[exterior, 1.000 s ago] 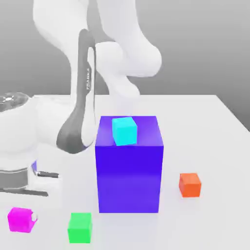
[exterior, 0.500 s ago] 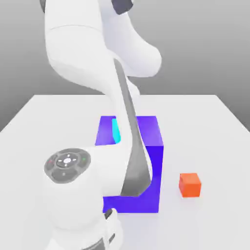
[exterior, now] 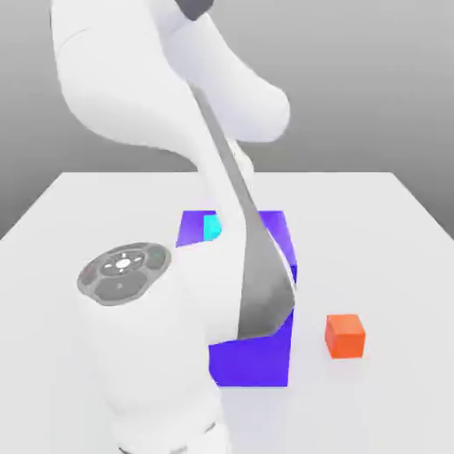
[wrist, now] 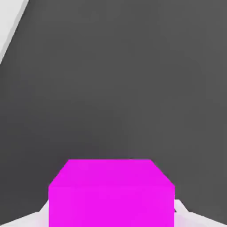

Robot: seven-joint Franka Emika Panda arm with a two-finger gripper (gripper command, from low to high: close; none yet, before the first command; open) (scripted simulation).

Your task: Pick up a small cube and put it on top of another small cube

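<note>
Here, in the hand view, the magenta cube [wrist: 111, 193] sits clamped in the gripper [wrist: 111, 213], at six o'clock. In the exterior view, the arm [exterior: 151, 355] fronts the big blue block [exterior: 266, 355]; the cyan cube [exterior: 212, 228] rests atop, the orange cube [exterior: 345, 336] at three o'clock of the block.

My arm [exterior: 133, 80]: smooth white shell with a soft sheen, plastic-looking, with a darker grey matt strip along one link. Magenta cube [wrist: 111, 195]: flat, evenly coloured faces, smooth (no texture visible). Big blue-purple block [exterior: 262, 355]: smooth, saturated, slight sheen on top. Orange cube [exterior: 344, 336]: smooth, plain. Table [exterior: 372, 230]: pale, matt, unmarked.
</note>
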